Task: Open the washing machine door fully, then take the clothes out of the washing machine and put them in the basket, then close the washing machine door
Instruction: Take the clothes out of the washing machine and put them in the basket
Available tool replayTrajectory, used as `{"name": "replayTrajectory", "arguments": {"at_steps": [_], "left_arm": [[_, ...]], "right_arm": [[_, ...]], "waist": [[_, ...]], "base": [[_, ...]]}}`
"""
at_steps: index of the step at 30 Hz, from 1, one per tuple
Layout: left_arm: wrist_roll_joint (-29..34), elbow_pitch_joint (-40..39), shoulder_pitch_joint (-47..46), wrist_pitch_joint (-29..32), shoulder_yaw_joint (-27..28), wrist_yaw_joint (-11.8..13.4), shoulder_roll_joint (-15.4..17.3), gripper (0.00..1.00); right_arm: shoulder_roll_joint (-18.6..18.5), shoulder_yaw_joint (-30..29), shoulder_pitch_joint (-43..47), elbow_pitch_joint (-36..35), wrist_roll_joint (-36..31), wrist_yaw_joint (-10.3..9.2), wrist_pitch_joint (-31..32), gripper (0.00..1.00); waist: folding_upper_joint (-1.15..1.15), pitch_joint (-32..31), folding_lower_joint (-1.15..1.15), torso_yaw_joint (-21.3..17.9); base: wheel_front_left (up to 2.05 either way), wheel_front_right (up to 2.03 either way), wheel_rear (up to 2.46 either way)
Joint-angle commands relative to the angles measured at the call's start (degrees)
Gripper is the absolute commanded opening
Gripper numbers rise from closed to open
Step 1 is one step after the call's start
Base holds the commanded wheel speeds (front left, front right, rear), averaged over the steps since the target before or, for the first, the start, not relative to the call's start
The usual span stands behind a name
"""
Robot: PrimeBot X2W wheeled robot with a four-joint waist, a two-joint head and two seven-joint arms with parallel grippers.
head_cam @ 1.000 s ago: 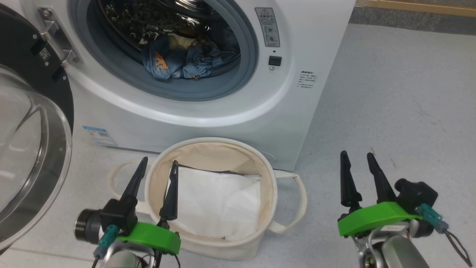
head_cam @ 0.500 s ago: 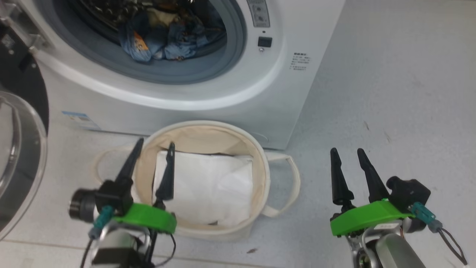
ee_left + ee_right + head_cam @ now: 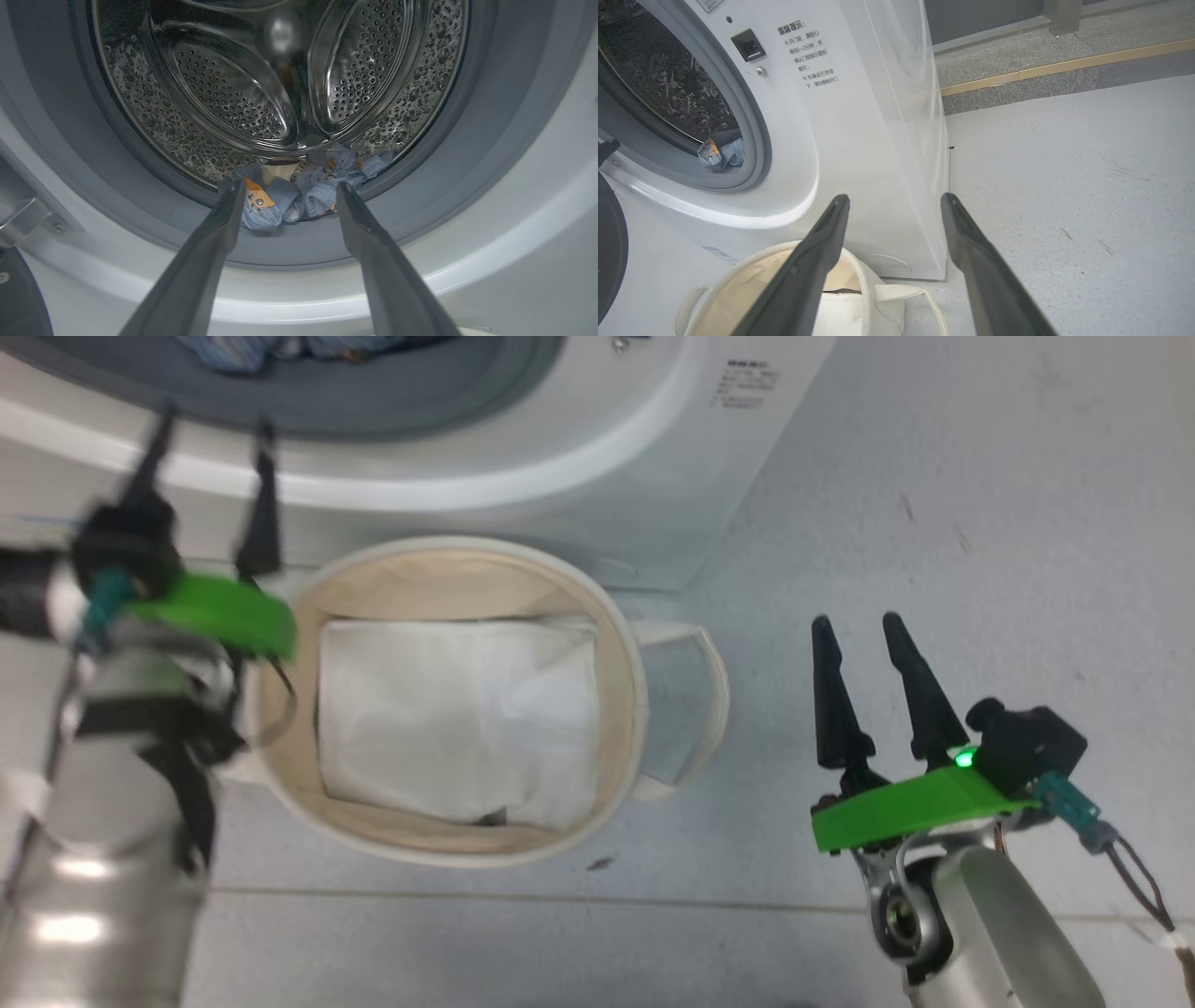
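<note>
Moved: our left claw [image 3: 215,429] has gone from over the basket [image 3: 448,583] toward the drum mouth; our head camera has dipped too.
Left arm: its claw is released and empty, fingers spread, aimed at the clothes [image 3: 280,200] but short of them.
Right arm: our right claw [image 3: 856,621] is released and empty, over the floor [image 3: 934,476] beside the basket.
Door: the washing machine door [image 3: 608,233] stands swung off the opening; we judge that step done.
Clothes: bunched at the drum's front lip, inside the washing machine [image 3: 560,457].
Basket: holds a white folded sheet [image 3: 457,709], no garment.
Left to do: grasp, transfer, closing.
</note>
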Motion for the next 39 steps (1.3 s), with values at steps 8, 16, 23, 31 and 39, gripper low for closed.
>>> {"name": "replayTrajectory", "arguments": {"at_steps": [8,16,23,31,39], "left_arm": [[3.9,9.3,-18.8,8.0,2.2,3.0,9.0,1.00],[7.4,19.2,-30.7,13.1,-0.6,5.4,10.9,1.00],[10.4,25.0,-35.3,15.9,-2.7,9.4,11.4,1.00],[13.6,31.6,-38.8,17.9,-6.1,12.0,12.1,1.00],[14.1,35.4,-41.1,16.1,-8.4,11.2,11.1,0.00]], "right_arm": [[0.2,2.7,-4.5,-3.2,2.2,0.02,-0.7,1.00],[0.2,3.2,-6.1,-3.7,4.0,0.02,-0.7,1.00],[0.2,3.6,-6.5,-4.2,4.4,0.02,-0.7,1.00],[0.2,3.6,-6.9,-4.9,4.1,0.02,-0.7,1.00],[0.2,4.1,-7.6,-5.3,3.5,0.02,-0.7,1.00]], "waist": [[0.00,10.0,0.00,-5.6],[0.00,13.1,0.00,-7.8],[0.00,14.3,0.00,-8.5],[0.00,15.9,0.00,-8.8],[0.00,17.3,0.00,-8.0]], "base": [[0.00,0.00,0.00],[0.00,0.00,0.00],[0.00,0.00,0.00],[0.00,0.00,0.00],[0.00,0.00,0.00]]}}
